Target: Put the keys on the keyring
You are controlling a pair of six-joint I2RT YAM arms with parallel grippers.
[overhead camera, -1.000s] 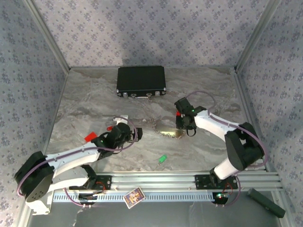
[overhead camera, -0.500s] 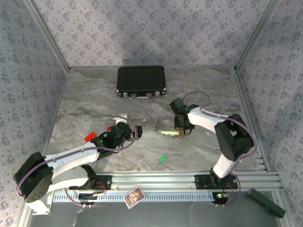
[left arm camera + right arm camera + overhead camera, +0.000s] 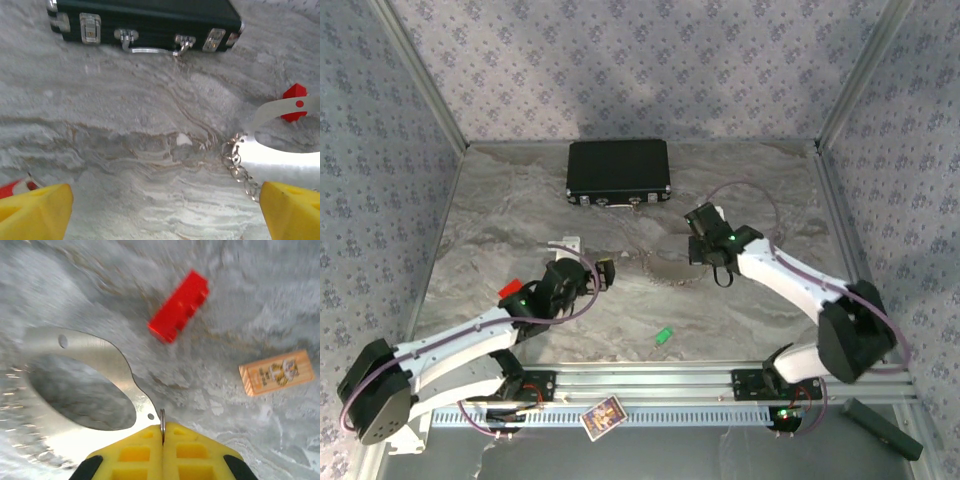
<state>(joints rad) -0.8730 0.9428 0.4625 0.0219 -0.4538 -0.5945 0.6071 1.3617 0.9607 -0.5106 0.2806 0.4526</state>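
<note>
The keyring [image 3: 112, 365] is being gripped at its thin edge by the right gripper [image 3: 162, 432]. The yellow jaws are being clenched tight on the metal. The keyring's flat silvery plate, with its oval opening, is being held above the worktop [image 3: 280, 300] just ahead of them. A red brick-shaped piece [image 3: 179, 305] is being shown beyond the plate, apart from it, and a small wooden block [image 3: 276, 372] with a printed picture is being shown to its right.

Seen from above, the keyring is being held near the middle of the worktop, between the two arms. The left gripper [image 3: 598, 272] is being kept just beside it, with its jaws released and spread wide and nothing held between them. In the left wrist view the beaded chain edge of the keyring is being seen close to the right-hand pad; whether they are touching cannot be told.

A green key [image 3: 663, 336] is being left lying near the front edge, well apart from the keyring. A red key [image 3: 508, 291] is being left lying beside the left arm. A black case [image 3: 619, 172] is being left closed at the far side.
</note>
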